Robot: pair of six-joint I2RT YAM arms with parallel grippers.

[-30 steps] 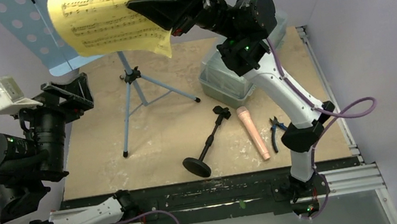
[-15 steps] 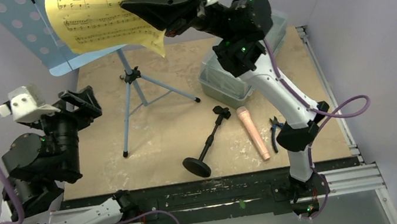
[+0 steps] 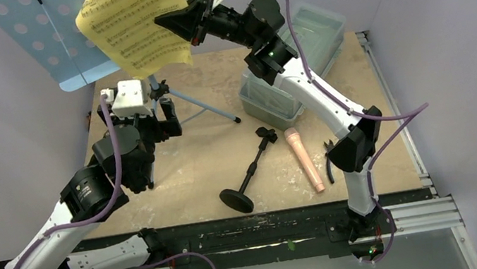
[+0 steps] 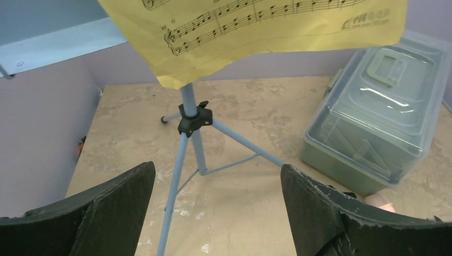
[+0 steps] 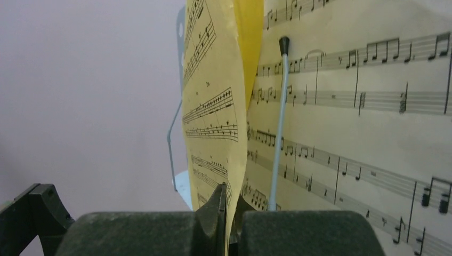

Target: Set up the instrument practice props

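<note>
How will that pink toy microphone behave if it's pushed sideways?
The peach-pink toy microphone lies on its side and looks round, so it would probably roll. It looks like plastic, so it is likely light.

A clear lidded plastic box (image 3: 310,34) is sitting toward the far right of the beige table (image 3: 191,170), its lid lying closed. Blue-handled pliers (image 3: 329,169) are lying nearer the front edge, partly hidden, apart from the box.
</note>
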